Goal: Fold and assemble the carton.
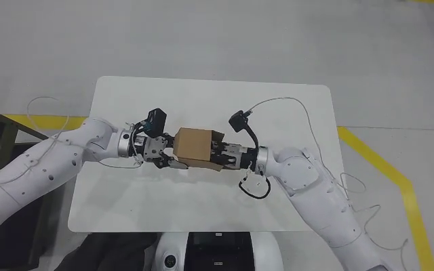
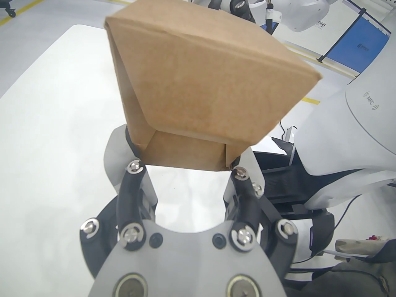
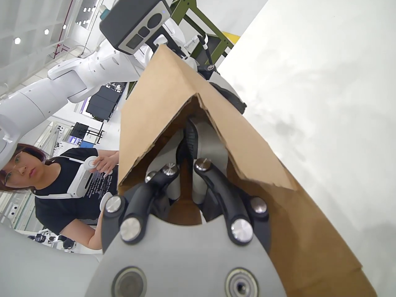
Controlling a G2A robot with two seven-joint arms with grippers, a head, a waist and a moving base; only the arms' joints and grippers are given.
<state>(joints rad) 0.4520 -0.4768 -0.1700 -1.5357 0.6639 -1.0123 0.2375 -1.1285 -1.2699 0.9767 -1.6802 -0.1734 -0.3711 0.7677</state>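
A brown carton [image 1: 196, 146] is held in the air over the middle of the white table [image 1: 285, 196], between both arms. My left gripper [image 1: 163, 150] holds its left end. In the left wrist view the carton [image 2: 198, 78] has its open lower end wedged between the spread fingers [image 2: 244, 162] of the left gripper [image 2: 182, 159], touching both. My right gripper [image 1: 222, 156] is at the carton's right end. In the right wrist view the right gripper [image 3: 187, 146] reaches inside the carton [image 3: 154, 103], its fingers nearly together on a cardboard panel.
A thin white cable [image 1: 298, 108] loops over the table's back right. A dark bag-like object [image 1: 102, 247] lies by the front left edge. A dark frame [image 1: 10, 139] stands left of the table. Yellow floor tape [image 1: 380, 159] runs on the right.
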